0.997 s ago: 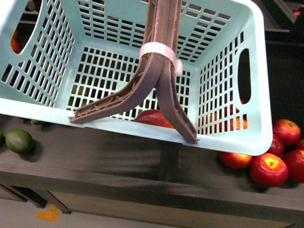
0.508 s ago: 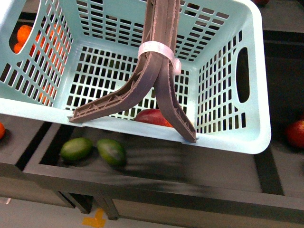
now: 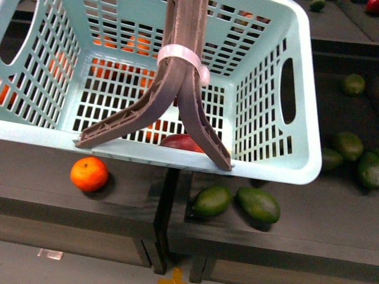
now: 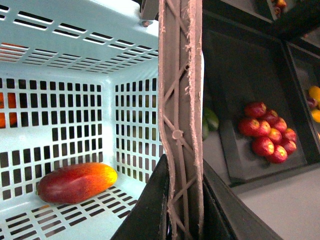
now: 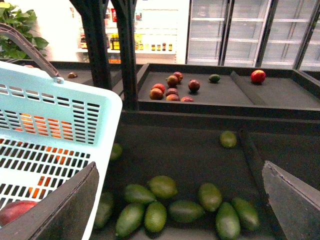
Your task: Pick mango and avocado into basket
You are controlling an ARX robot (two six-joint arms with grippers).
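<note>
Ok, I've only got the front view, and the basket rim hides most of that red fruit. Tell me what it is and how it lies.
Observer: The left wrist view shows it whole. It is the mango, lying on its side on the floor of the basket, with its yellow end toward a corner.
Operator: Now give me the left gripper.
Observer: The left gripper is closed on the brown handles, with a finger on either side.
Operator: And the right one.
Observer: The right gripper is open and empty. It faces a cluster of avocados lying outside the basket.
</note>
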